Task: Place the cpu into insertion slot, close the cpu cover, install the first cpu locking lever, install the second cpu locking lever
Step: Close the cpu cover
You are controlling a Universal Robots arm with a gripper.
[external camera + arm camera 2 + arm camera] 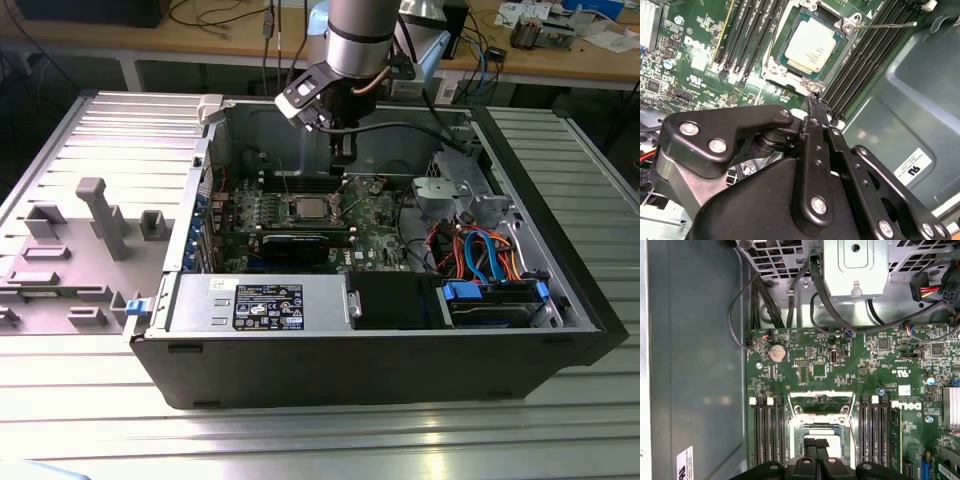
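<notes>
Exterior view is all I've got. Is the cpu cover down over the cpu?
Observer: Second wrist view: the thin silvery metal frame of the cpu cover stands open beside the square silver-grey cpu.
Operator: Levers?
Observer: One thin metal locking lever sticks out from the socket's corner across the long black memory slots.
Operator: End effector?
Observer: The black end effector has its tip beside the cover's edge, away from that lever; contact unclear.
</notes>
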